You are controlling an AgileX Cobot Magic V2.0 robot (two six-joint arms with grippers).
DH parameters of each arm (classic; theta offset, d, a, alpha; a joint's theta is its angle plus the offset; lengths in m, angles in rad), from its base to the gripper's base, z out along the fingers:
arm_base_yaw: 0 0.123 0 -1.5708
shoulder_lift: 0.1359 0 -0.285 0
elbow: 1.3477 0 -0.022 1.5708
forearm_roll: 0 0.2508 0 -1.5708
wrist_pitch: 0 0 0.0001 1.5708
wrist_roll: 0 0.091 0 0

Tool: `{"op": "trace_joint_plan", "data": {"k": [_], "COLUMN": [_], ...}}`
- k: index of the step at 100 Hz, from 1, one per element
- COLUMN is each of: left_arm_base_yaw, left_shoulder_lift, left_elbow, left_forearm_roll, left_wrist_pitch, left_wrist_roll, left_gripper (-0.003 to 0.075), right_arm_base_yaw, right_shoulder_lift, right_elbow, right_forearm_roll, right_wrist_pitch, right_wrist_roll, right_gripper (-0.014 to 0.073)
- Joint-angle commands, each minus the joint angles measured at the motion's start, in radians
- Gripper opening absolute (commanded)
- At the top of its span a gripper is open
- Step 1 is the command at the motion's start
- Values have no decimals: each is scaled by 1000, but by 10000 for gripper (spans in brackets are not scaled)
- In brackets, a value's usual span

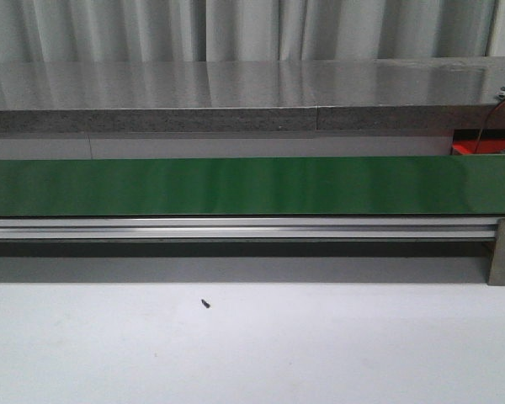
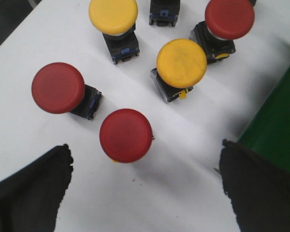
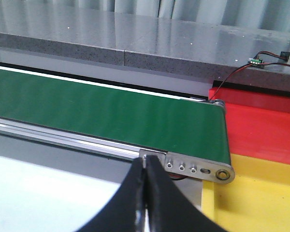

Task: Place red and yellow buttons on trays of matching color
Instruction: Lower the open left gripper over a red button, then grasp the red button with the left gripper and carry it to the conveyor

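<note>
Buttons (image 2: 125, 135) only under left pincer (image 2: 145, 188)

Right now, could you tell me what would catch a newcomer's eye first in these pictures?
Probably the cluster of mushroom-head push buttons on the white table in the left wrist view: three red, such as the nearest red button, and two yellow, such as one yellow button, under the open left end effector. Next, the long green conveyor belt crossing the front view. At its end lie the red tray and yellow tray.

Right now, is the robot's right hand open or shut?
Shut: the right hand's two black fingers press together with nothing between them.
</note>
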Motion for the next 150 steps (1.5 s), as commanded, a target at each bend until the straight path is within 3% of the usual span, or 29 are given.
{"op": "trace_joint_plan", "data": {"k": [1, 127, 150], "left_arm_base_yaw": [4, -12, -12], "left_shoulder_lift": [-6, 202, 202], "left_elbow": [-63, -105, -105], "left_forearm_roll": [30, 49, 49], "left_wrist_pitch": [-23, -81, -82], "left_wrist_roll": [-12, -12, -12], "left_gripper": [606, 604, 470], "right_arm_base_yaw": [-2, -2, -2], "right_shoulder_lift": [-14, -14, -14], "right_elbow": [-19, -19, -19], "right_forearm_roll": [-10, -10, -10], "right_wrist_pitch": [-81, -81, -81], "right_wrist_roll": [3, 3, 3], "right_gripper": [-96, -96, -96]}}
